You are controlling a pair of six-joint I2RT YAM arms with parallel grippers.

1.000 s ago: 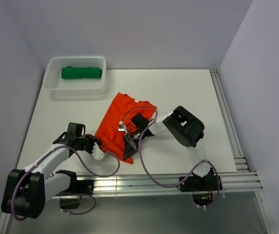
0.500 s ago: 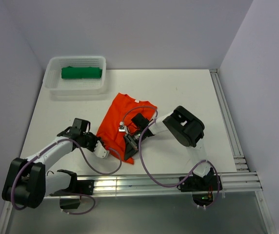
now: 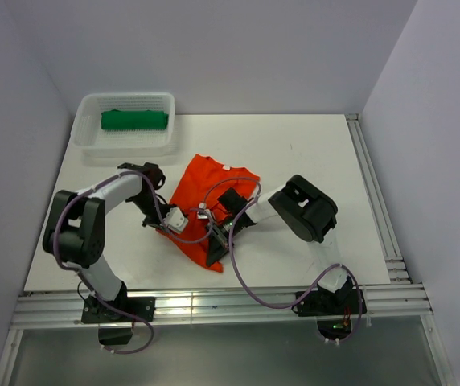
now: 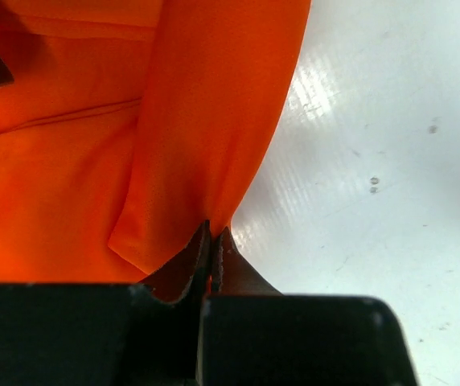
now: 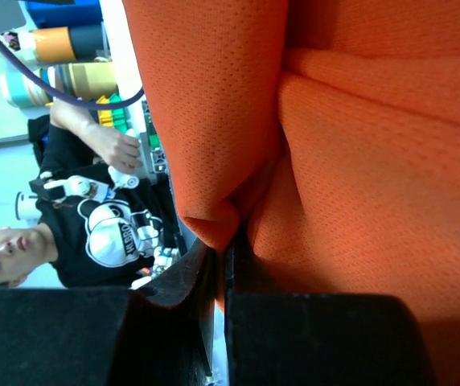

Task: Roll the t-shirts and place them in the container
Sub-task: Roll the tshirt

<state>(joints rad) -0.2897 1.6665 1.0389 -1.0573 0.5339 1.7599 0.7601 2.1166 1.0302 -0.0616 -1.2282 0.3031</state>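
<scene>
The orange-red t-shirt (image 3: pixel 212 183) lies folded lengthwise on the white table (image 3: pixel 310 153), its near end bunched between both grippers. My left gripper (image 3: pixel 176 220) is at the shirt's near left edge; in the left wrist view it (image 4: pixel 212 232) is shut on a fold of the orange cloth (image 4: pixel 206 121). My right gripper (image 3: pixel 214 239) is at the shirt's near right corner; in the right wrist view it (image 5: pixel 228 241) is shut on an orange fold (image 5: pixel 359 121). The dark green t-shirt (image 3: pixel 134 120) lies rolled in the white mesh basket (image 3: pixel 93 145).
The basket stands at the back left of the table. A metal rail (image 3: pixel 383 209) runs along the right edge and another along the near edge (image 3: pixel 214 304). A person (image 5: pixel 77 241) shows beyond the table edge in the right wrist view.
My left arm has swung round toward the back with its gripper still at the shirt's left edge, and is shut on it. The shirt's near end is narrower. The right gripper has stayed put.
</scene>
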